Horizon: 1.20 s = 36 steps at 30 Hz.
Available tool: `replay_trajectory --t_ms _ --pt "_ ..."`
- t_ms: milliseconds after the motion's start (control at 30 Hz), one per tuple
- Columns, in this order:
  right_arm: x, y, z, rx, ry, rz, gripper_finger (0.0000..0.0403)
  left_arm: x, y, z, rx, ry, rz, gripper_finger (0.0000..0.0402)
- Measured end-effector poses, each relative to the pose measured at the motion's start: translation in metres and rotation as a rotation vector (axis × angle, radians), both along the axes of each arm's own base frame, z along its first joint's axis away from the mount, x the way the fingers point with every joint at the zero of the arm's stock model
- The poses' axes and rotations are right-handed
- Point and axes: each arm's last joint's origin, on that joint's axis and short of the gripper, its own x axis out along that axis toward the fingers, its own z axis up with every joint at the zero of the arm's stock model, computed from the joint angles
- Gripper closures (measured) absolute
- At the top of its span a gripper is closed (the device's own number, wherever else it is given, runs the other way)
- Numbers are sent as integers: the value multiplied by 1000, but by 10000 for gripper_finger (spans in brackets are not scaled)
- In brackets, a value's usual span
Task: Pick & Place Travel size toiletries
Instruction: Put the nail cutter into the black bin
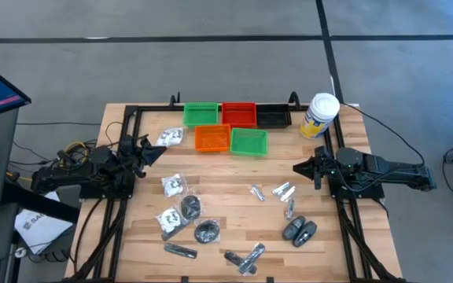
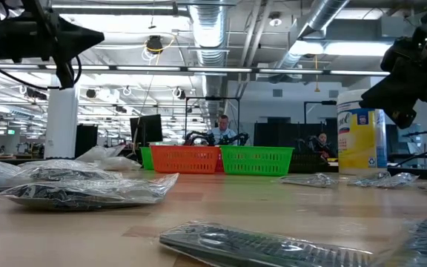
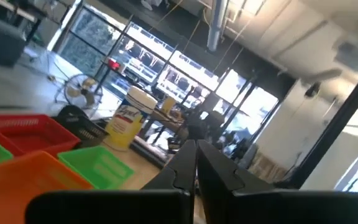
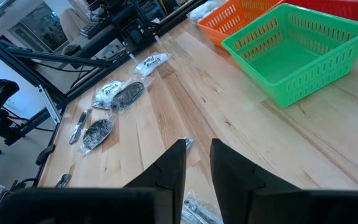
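Wood table [image 1: 234, 206], toiletry packets [image 1: 181, 212] scattered on the near half, all trays [image 1: 247, 141] at the far edge. Left gripper [image 1: 157, 152] closed, empty; right gripper [image 1: 299, 167] narrow gap, empty, both raised. Risk: slippery plastic wrap, thin flat sachets [image 1: 281, 190], pinch could slide off.

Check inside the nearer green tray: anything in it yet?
The green tray looks empty; the right wrist view shows its bare floor. The strip just behind its near wall is hidden.
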Motion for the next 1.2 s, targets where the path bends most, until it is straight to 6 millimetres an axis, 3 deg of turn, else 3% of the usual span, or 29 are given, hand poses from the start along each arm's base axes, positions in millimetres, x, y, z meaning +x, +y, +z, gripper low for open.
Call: replay_trajectory --t_ms 167,333,433,600,800,1000,1200 --pt "0 0 0 -1 -3 -2 336 -2 1 5 -85 -81 9 395" --pt "2 -2 5 -4 -63 -22 336 -7 5 14 -130 -202 159 395" --pt "3 -2 12 -1 -134 -27 336 -13 7 22 -168 -315 257 395" --pt "5 -2 31 148 -356 -65 336 -22 9 32 -223 -469 354 395" --pt "3 -7 45 140 -502 -176 336 -21 10 31 -277 -487 353 395" --pt "1 -9 54 131 -600 -195 336 -12 11 28 -270 -417 373 395" --pt "-3 -11 66 121 -737 -208 336 -6 12 33 -279 -469 358 395"
